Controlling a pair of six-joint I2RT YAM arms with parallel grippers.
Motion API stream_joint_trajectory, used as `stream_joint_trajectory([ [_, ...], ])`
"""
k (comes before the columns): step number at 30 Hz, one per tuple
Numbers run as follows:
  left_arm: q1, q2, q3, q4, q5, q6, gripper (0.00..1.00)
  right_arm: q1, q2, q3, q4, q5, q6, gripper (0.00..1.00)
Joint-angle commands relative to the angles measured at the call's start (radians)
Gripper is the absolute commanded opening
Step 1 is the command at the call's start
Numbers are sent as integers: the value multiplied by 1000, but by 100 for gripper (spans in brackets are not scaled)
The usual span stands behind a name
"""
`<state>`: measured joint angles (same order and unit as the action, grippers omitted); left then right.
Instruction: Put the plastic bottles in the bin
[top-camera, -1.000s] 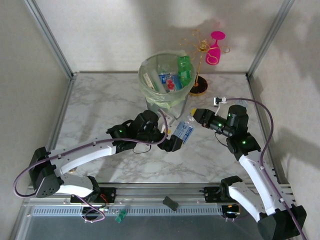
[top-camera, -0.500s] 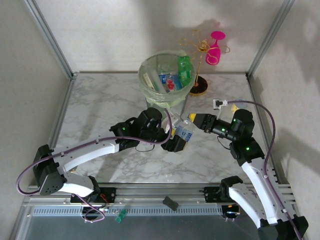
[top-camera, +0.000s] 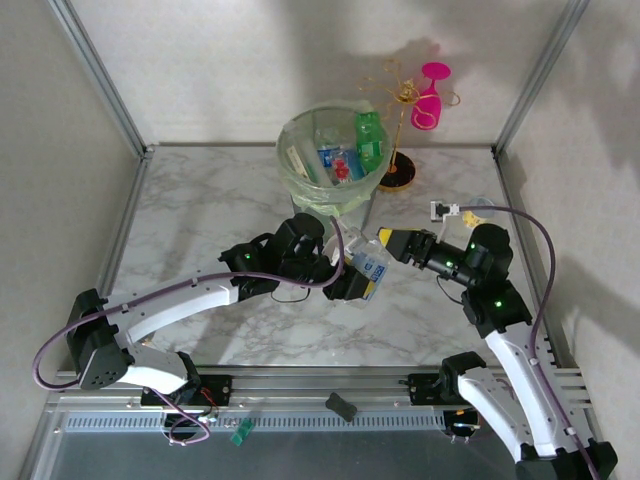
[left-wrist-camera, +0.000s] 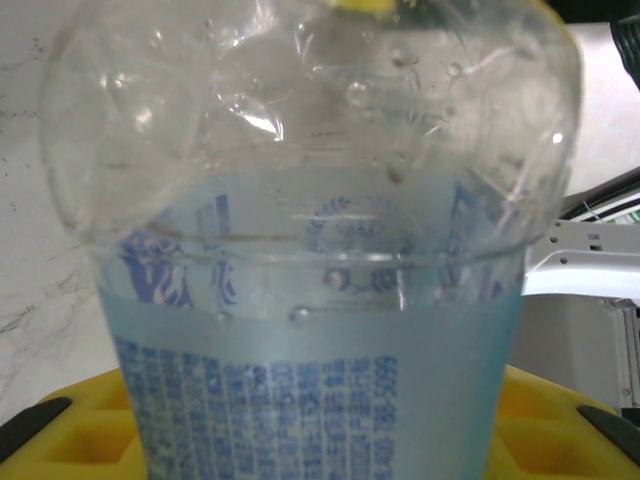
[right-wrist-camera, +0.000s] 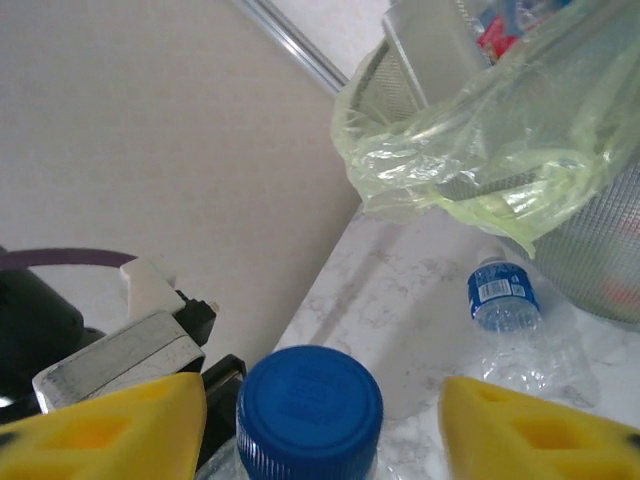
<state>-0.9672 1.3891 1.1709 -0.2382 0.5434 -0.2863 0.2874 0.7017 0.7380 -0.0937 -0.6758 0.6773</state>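
Observation:
My left gripper (top-camera: 352, 282) is shut on a clear plastic bottle with a blue label (top-camera: 370, 266), held above the table in front of the bin. That bottle (left-wrist-camera: 320, 300) sits between the yellow pads (left-wrist-camera: 90, 430) in the left wrist view. My right gripper (top-camera: 385, 240) stands open at the bottle's top. The blue cap (right-wrist-camera: 310, 408) lies between its yellow fingers (right-wrist-camera: 100, 430), close to the left one and apart from the right one. The pale green bin (top-camera: 296, 185) holds several bottles, among them a green one (top-camera: 370, 140). Another clear bottle (right-wrist-camera: 510, 310) lies on the table beside the bin (right-wrist-camera: 470, 150).
A gold wire stand (top-camera: 398, 130) with a pink wine glass (top-camera: 430, 95) hanging on it is at the back right of the bin. Metal frame posts rise at the table's far corners. The marble table (top-camera: 200, 210) has free room on the left.
My right gripper has opened, and its fingers now flank the cap. The left gripper moved slightly right and closed on the bottle.

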Motion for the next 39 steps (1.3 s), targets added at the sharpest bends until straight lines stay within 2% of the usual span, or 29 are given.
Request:
stream_joint_trajectory([
  [1,-6,-11,33,51,-21,-20,40,-2,-38,9,-42,95,-48,80],
  [4,-6,-15,47,57,-58,-29,39,-2,-70,23,-67,187,-53,91],
  [10,2,-16,131,27,-154,-24,37,-2,-131,70,-140,378,-83,94],
  [13,20,-4,189,7,-197,-27,33,-2,-172,63,-135,396,-98,95],
  [20,78,62,353,-16,-249,-46,35,-2,-213,56,-178,425,-133,96],
  [24,106,135,483,-39,-345,-89,30,-1,-232,47,-199,455,-148,96],
  [30,176,256,667,-52,-450,-187,18,-2,-253,41,-221,492,-173,96],
  [39,243,468,959,-69,-522,-241,16,-2,-257,17,-215,515,-182,96],
])
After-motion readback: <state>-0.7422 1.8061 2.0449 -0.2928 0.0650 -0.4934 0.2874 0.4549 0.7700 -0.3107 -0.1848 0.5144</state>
